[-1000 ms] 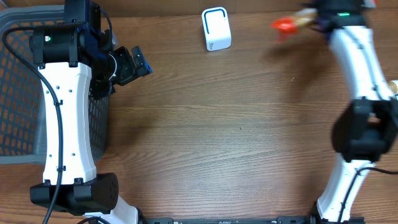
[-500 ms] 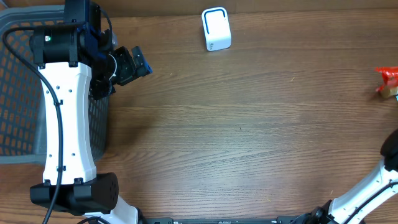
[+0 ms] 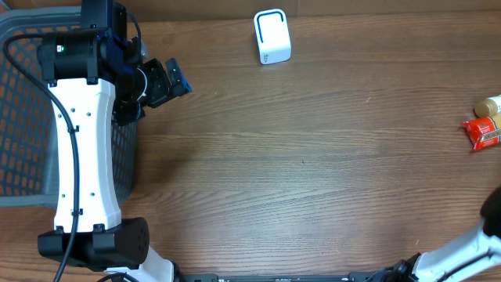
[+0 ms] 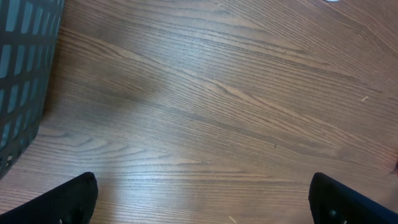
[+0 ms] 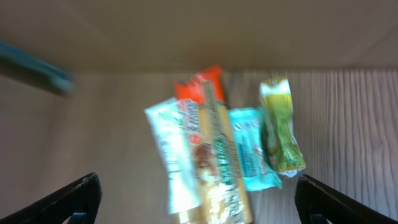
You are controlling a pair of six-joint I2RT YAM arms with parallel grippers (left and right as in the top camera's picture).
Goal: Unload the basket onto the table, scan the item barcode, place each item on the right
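**Both pincers wide, nothing gripped**

The left pincer [image 3: 171,80] stands wide open beside the basket [image 3: 23,157], over the desk [image 3: 313,172]. The right pincer [image 5: 202,199], fingers spread wide, hovers above blurred snack packets [image 5: 249,149]. The red packet [image 3: 481,133] lies at the desk's right edge, well apart from the white scanner [image 3: 272,37].

Of the right hand [image 5: 198,200] only the fingertips [image 5: 74,199] showed, cropped at the bottom corners. The snack bars [image 5: 217,155] ahead of it were smeared, with print and any barcode unreadable. A teal streak [image 5: 34,65] up-left of the hand was too blurred to identify. In the overhead view the right arm [image 3: 462,254] was mostly out of frame. The left hand [image 4: 204,200] was also cropped to its tips, and the basket [image 4: 22,74] to its left was cut off.
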